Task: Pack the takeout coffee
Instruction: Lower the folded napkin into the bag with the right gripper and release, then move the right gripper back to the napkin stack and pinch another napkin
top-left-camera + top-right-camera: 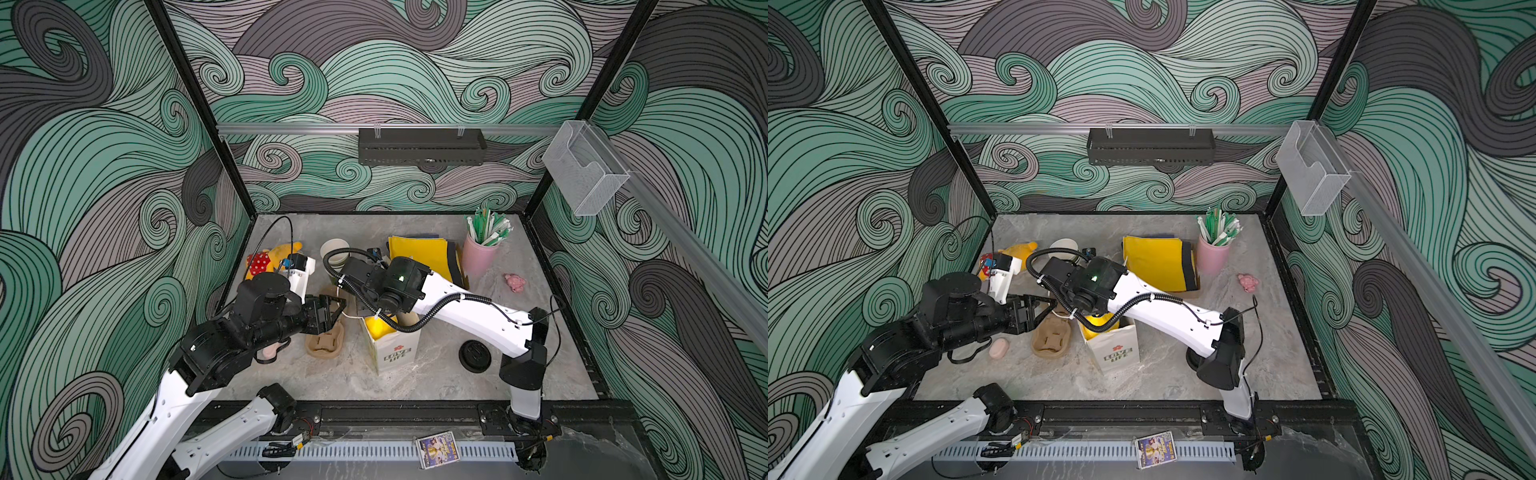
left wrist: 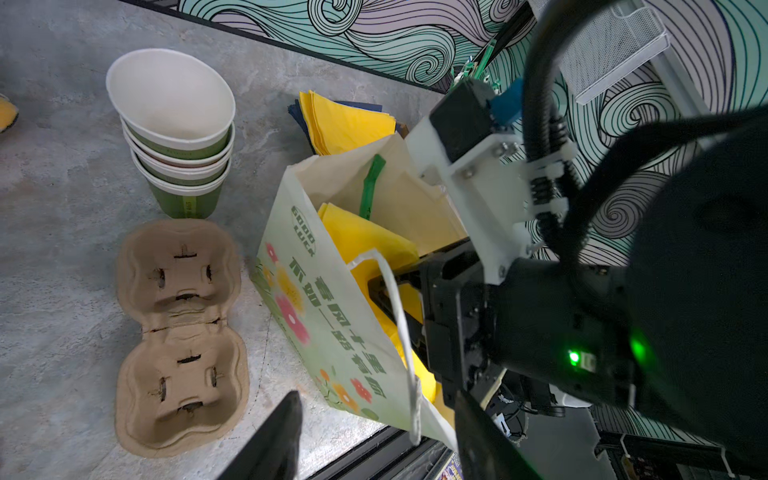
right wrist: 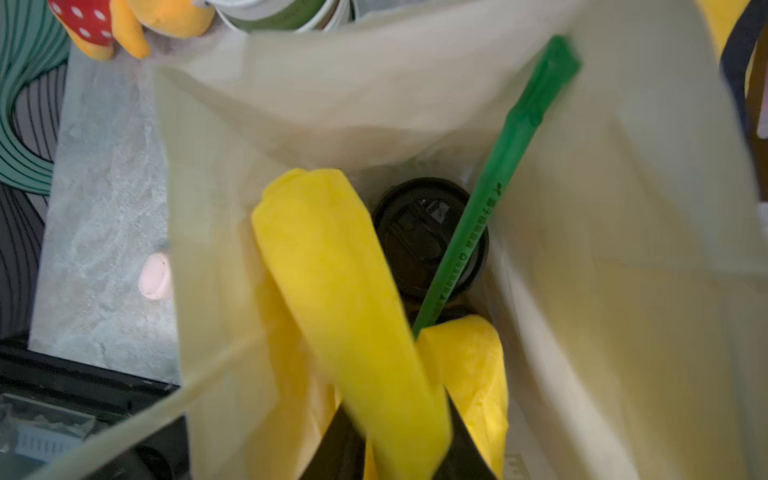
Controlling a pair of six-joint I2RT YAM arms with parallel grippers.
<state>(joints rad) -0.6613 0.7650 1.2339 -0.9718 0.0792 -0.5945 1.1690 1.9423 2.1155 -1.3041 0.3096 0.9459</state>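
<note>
Our right gripper [image 3: 395,424] reaches down into the bag [image 3: 374,95]. Its fingers [image 3: 463,451] stand a little apart, and the yellow napkin [image 3: 345,291] runs up between them. The view is blurred, so we cannot tell whether they press it. The cup [image 3: 415,237] sits deep in the bag just beyond those fingertips, black lid up, with the napkin beside it. A green straw [image 3: 511,145] leans across the lid, its foot near the fingertips.

Our left gripper [image 2: 377,395] is released, its fingers [image 2: 274,440] wide apart and holding nothing. The bag's near wall and white handle [image 2: 399,316] lie between them. We cannot tell whether either finger touches the bag. The carrier [image 2: 178,332] lies just outside one left finger.
</note>
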